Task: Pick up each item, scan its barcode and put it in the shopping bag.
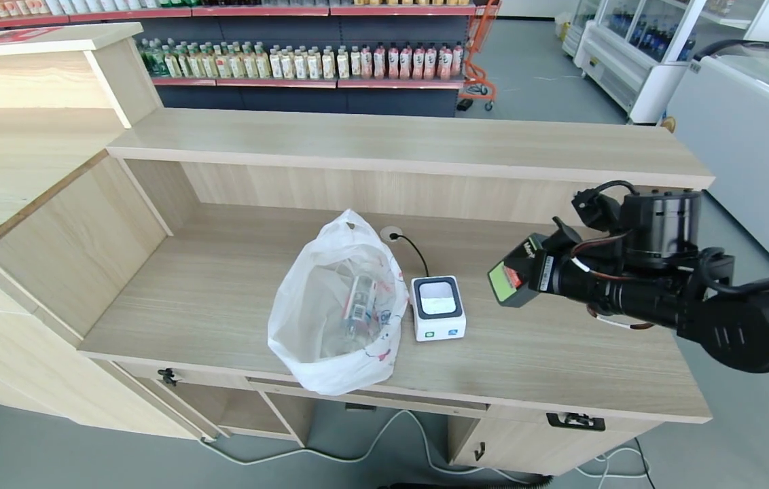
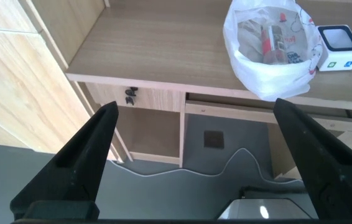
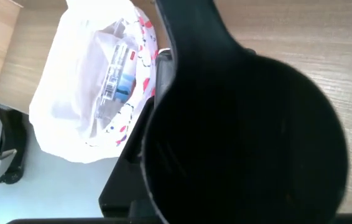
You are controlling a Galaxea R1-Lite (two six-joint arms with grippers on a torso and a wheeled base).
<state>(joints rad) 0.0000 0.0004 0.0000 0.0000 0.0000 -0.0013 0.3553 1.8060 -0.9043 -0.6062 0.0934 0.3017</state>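
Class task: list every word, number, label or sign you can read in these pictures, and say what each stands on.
Nothing reads for sure.
Green box in the right gripper: white lettering and a barcode strip, too small.
Shopping bag: red and blue print, crumpled, unreadable.
Bottle in the bag: label blurred.
Scanner: two small icons, no words legible.
Shelf bottles: labels too small.

– Where does the head view sit?
– High up, facing forward and down over the whole worktop (image 1: pixel 208 299).
– And the wrists?
– The left one hangs back off the front edge. The right one is close above. All three views share the bag (image 1: pixel 330 305) (image 2: pixel 269 56) (image 3: pixel 70 118) by that edge.
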